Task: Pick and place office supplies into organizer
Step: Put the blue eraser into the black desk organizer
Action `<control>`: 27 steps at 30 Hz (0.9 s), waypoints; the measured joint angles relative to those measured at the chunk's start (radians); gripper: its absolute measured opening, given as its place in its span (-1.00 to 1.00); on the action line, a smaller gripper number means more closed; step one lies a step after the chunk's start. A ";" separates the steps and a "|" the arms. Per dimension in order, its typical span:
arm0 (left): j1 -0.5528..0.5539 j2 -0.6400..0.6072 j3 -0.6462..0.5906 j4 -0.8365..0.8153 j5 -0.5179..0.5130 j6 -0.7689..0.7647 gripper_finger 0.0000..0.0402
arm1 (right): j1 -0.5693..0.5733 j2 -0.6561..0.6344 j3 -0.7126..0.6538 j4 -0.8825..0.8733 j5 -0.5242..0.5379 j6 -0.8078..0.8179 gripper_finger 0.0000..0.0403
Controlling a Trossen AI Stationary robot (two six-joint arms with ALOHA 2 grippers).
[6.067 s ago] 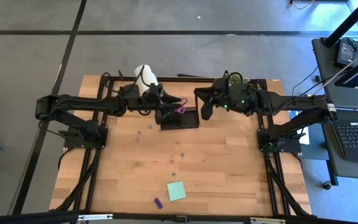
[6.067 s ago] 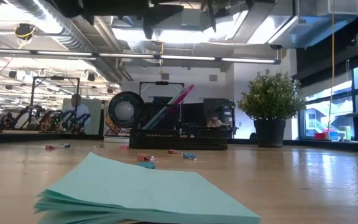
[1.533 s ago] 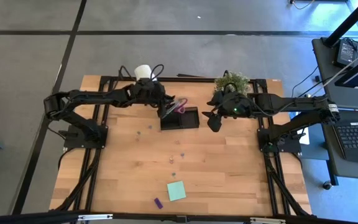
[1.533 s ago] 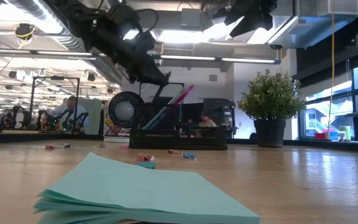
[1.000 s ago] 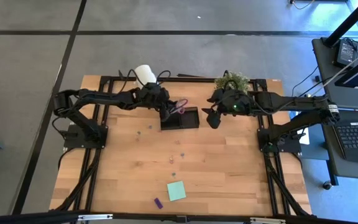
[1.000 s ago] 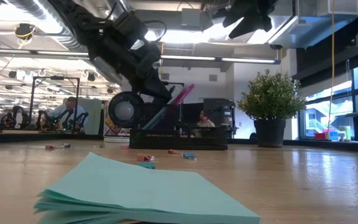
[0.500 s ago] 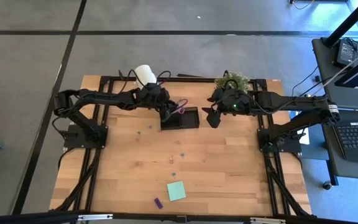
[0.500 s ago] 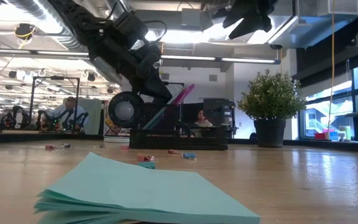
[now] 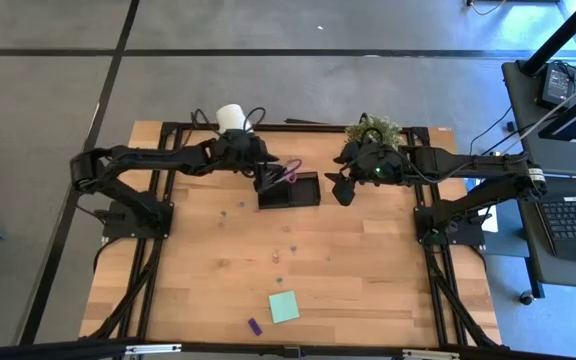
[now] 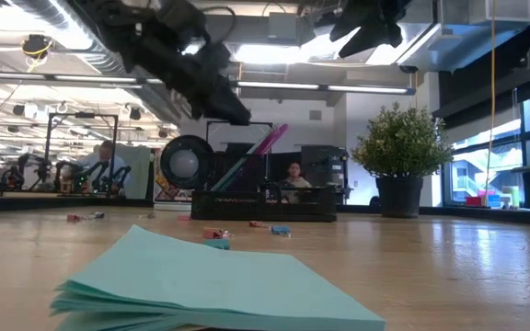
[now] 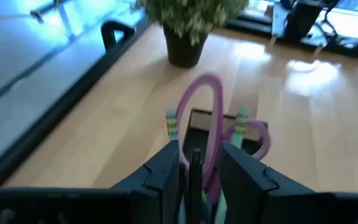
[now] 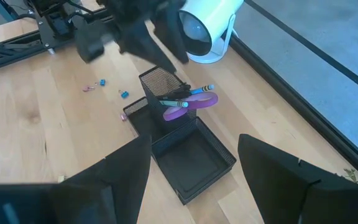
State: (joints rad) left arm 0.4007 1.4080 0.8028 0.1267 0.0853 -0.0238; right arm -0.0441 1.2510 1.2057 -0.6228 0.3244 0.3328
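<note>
Left gripper [image 11: 194,163] over organizer [image 9: 288,190], jaws slightly spread, empty. Sticky pad [image 9: 284,307]: light, floppy; pinch edge.

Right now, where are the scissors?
The scissors stand in the organizer's taller section at the table's far edge, beside the pens. In the high view they sit just under the left gripper, near the white lamp.

wooden table [image 9: 368,270] on a black frame, black organizer [image 9: 290,190] at the far middle, white lamp [image 9: 231,117] and potted plant [image 9: 373,132] along the far edge, green sticky pad [image 9: 284,307] plus purple piece [image 9: 254,326] near the front edge, little clips [image 9: 280,253] scattered mid-table
</note>
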 joint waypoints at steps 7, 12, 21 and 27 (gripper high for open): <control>-0.006 -0.158 0.000 -0.105 0.047 0.021 -0.48 | 0.000 0.000 0.000 0.000 0.000 0.000 0.21; -0.057 -0.235 0.000 -0.169 0.151 0.029 -0.44 | 0.000 0.000 0.000 0.000 0.000 -0.001 0.21; -0.267 -0.261 0.001 -0.179 0.176 0.070 -0.39 | 0.000 0.000 0.000 0.000 0.000 -0.001 0.21; -0.435 -0.259 0.001 -0.179 0.036 0.074 -0.40 | 0.000 0.007 0.000 -0.002 0.000 -0.001 0.21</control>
State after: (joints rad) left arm -0.0339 1.1492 0.8036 -0.0521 0.1215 0.0505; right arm -0.0441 1.2583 1.2057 -0.6247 0.3248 0.3321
